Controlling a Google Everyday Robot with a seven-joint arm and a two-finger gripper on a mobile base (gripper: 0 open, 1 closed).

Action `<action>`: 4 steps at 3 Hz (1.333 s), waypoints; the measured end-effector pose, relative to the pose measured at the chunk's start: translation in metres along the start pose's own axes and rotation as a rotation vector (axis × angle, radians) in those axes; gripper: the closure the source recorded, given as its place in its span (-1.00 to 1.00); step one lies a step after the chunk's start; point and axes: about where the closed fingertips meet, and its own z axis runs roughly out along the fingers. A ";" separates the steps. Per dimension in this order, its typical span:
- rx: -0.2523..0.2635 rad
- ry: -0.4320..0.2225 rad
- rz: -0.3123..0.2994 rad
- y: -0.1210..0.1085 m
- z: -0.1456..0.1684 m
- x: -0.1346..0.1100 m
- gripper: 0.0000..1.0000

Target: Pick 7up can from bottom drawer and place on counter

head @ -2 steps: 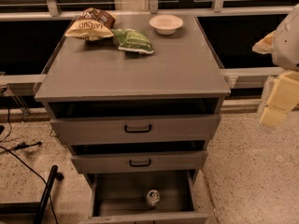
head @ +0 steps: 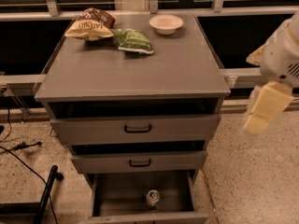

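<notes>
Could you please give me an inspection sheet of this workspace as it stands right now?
Surface: the counter is flat and grey, with three items along its back.
Job's things: the 7up can stands in the open bottom drawer, near the front middle.
Clutter: a brown-and-yellow snack bag, a green snack bag and a white bowl, all on the counter.
Grippers: the gripper hangs in the air right of the cabinet, well away from the can.
Cables: black cables lie on the floor to the left.
Surroundings: speckled floor; both upper drawers are partly open.
</notes>
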 end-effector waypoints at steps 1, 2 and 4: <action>-0.021 -0.024 0.059 0.010 0.024 -0.002 -1.00; -0.058 -0.024 0.160 0.021 0.063 0.006 -1.00; -0.149 -0.042 0.517 0.033 0.154 0.033 -1.00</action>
